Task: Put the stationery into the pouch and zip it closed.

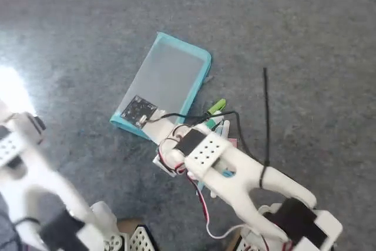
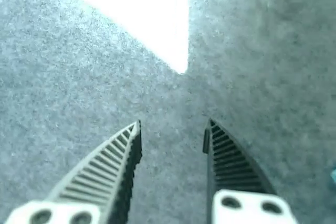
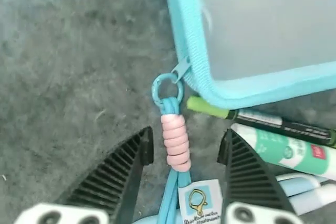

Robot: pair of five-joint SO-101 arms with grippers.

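A teal pouch [image 1: 167, 80] with a translucent front lies flat on the grey carpet. Beside its near corner lie a green-capped marker [image 1: 216, 107] and a few pale pens [image 1: 222, 127], partly under my right arm [image 1: 202, 151]. In the right wrist view my right gripper [image 3: 187, 132] is open and straddles the pouch's zipper pull, a string of pink beads [image 3: 175, 140] hanging from a teal ring [image 3: 167, 87] at the pouch's corner [image 3: 210, 90]. The marker [image 3: 252, 119] and a green-and-white pen [image 3: 283, 148] lie just beyond one finger. My left gripper [image 2: 173, 129] is open over bare carpet.
My left arm [image 1: 23, 163] stands at the lower left of the high view, far from the pouch. A thin black cable [image 1: 265, 110] runs across the carpet to the right of the pens. A bright patch of glare [image 1: 12, 89] lies at the left edge.
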